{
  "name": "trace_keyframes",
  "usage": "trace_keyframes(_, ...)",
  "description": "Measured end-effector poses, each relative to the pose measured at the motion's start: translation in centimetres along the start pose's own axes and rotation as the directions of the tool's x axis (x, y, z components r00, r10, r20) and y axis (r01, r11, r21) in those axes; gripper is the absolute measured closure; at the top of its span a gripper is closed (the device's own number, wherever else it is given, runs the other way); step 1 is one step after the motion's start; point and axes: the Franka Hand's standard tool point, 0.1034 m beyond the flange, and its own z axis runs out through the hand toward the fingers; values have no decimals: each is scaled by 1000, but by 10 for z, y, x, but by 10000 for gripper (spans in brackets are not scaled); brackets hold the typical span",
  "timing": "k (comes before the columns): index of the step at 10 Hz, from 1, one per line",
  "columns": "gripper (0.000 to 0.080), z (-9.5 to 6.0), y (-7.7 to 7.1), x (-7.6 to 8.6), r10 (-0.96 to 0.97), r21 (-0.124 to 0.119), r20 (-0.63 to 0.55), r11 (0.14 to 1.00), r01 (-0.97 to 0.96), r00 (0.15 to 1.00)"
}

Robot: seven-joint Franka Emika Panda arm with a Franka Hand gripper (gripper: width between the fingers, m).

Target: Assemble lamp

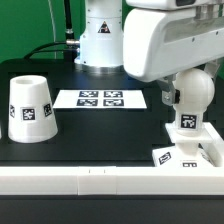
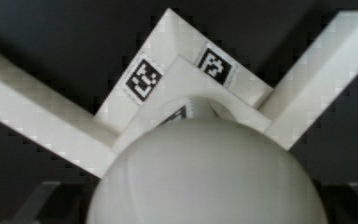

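Observation:
The bulb stands upright with its tagged neck in the flat square base, at the exterior view's right. My gripper reaches down from the big white arm. It is shut on the bulb's round head. A dark finger shows on each side, tight against the head. Past the head, the base's tagged corner shows. The cup-like shade stands apart at the exterior view's left, wide end down.
The marker board lies flat between the shade and the bulb. A white rail runs along the table's front edge, and white walls meet in a corner around the base. The arm's pedestal stands at the back.

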Motion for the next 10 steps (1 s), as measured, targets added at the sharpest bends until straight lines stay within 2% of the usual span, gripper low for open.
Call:
trace_keyframes(2, 221, 0, -1, 1, 216, 16, -7, 976, -216, 976)
trace_keyframes(5, 221, -1, -1, 3, 382, 16, -13, 924, -382, 924)
trace_keyframes(8, 221, -1, -2, 4, 563, 20, -9, 826, -563, 826)
trace_keyframes(10, 221, -1, -1, 2, 710, 42, 3, 704, -709, 704)
